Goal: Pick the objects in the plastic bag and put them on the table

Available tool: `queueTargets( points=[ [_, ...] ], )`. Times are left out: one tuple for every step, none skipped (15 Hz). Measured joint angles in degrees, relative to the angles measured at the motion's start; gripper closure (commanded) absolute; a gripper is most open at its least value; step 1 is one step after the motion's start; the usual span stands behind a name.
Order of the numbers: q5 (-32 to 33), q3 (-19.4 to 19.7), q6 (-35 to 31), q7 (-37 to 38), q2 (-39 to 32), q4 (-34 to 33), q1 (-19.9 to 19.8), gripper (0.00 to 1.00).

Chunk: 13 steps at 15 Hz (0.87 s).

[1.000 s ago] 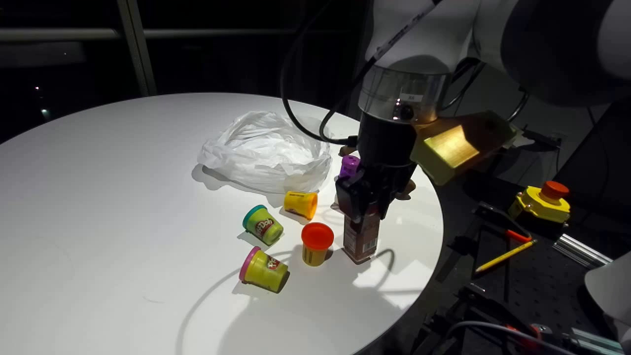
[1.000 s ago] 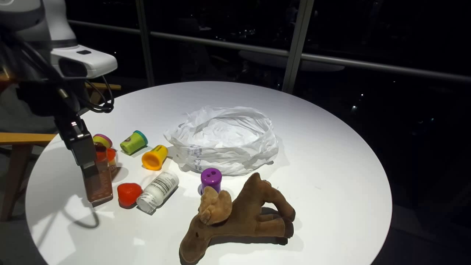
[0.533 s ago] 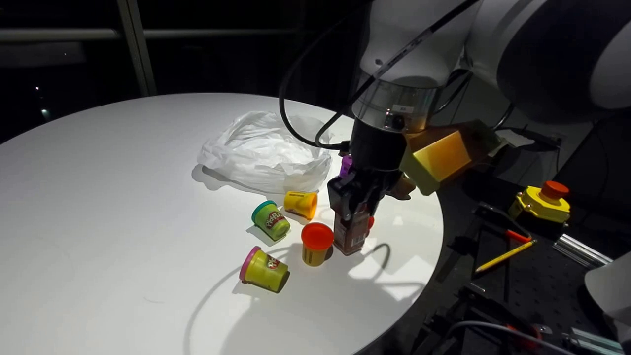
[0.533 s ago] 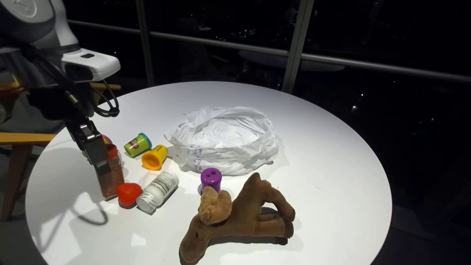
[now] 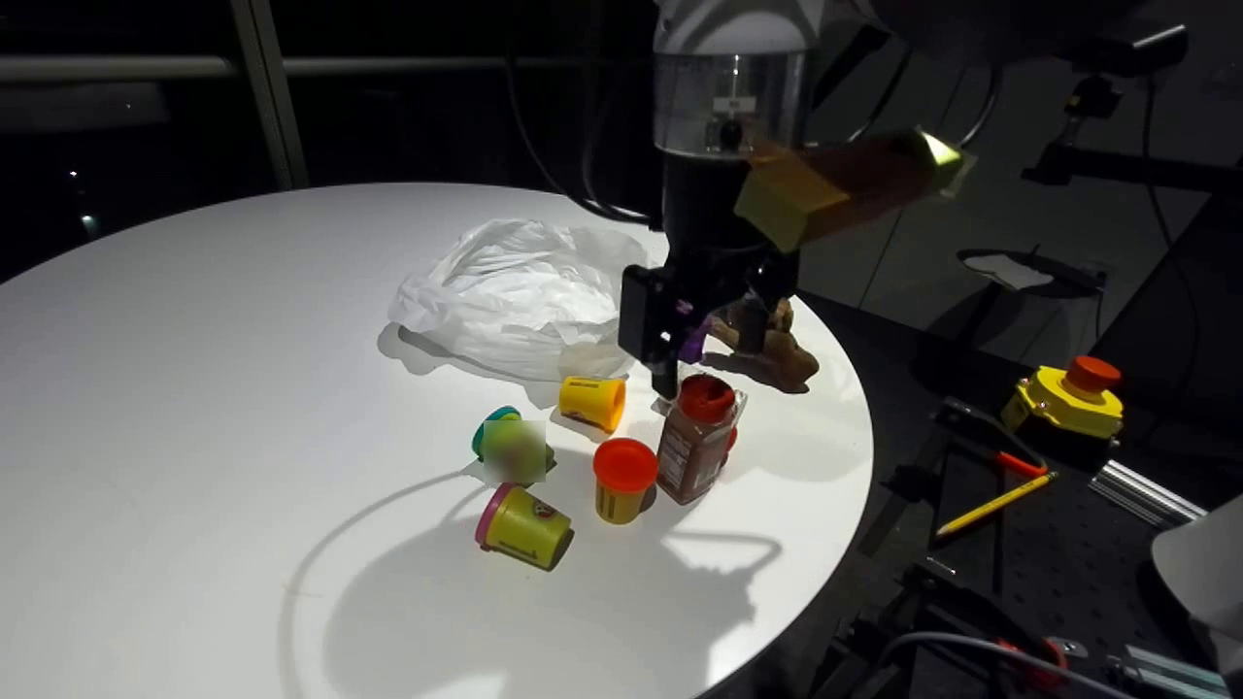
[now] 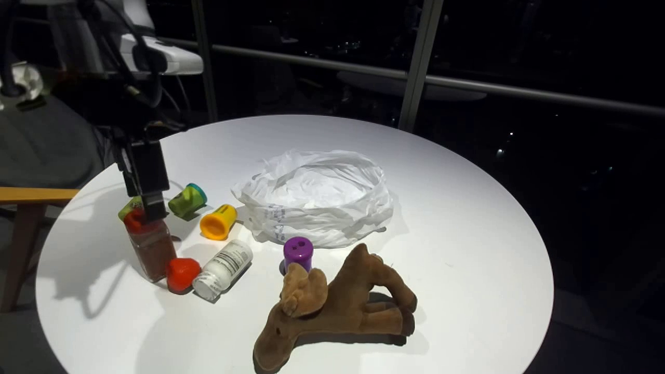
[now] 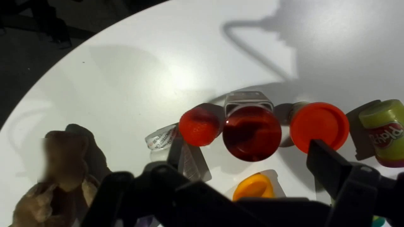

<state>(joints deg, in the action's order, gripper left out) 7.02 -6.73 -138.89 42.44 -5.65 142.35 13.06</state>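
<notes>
In the wrist view the end effector [image 7: 247, 148] is shown spread wide, with the red-lidded jar [image 7: 252, 132] framed in its gap. In an exterior view the jar is seen upright on the tabletop [image 6: 467, 270] at the left of the frame. The plastic bag [image 6: 317, 228] (crumpled, its mouth upward) is shown at the centre, and a plush animal [image 6: 343, 306] is seen at lower centre.

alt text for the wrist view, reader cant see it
An open hand frames a red-topped jar on a white table. Left of the jar are a red rounded object and a partly hidden white bottle; right, a red-lidded tub and a yellow-green tub. A yellow tub shows near the bottom, a brown plush animal at lower left.
</notes>
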Motion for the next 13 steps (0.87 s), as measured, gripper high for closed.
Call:
queueTargets(
  points=[
    [-0.8,0.1,4.8,-1.2,0.0,-2.2,-0.6,0.0],
    [-1.2,0.1,9.2,-2.6,0.0,-4.2,-1.0,0.0],
    [-1.3,0.1,13.5,-3.9,0.0,-6.5,-1.2,0.0],
    [-1.3,-0.1,18.0,-5.5,0.1,-8.9,-1.3,0.0],
    [-1.3,-0.5,22.3,-7.4,0.3,-11.5,-1.2,0.0],
    [-1.3,-1.0,26.7,-9.1,0.6,-14.3,-1.2,0.0],
    [-1.3,-1.6,31.0,-10.8,1.1,-17.2,-1.0,0.0],
    [-1.4,-2.2,34.9,-12.8,1.5,-20.3,-0.7,0.0],
    [-1.7,-2.9,38.4,-14.8,1.8,-23.5,-0.4,0.0],
    [-2.2,-3.6,41.3,-16.8,2.1,-26.3,-0.1,0.0],
    [-2.7,-4.1,43.3,-18.1,2.3,-28.6,0.2,0.0],
    [-3.1,-4.5,44.3,-18.7,2.3,-29.9,0.4,0.0],
    [-3.1,-4.6,44.7,-19.1,2.3,-30.4,0.5,0.0]
  ],
)
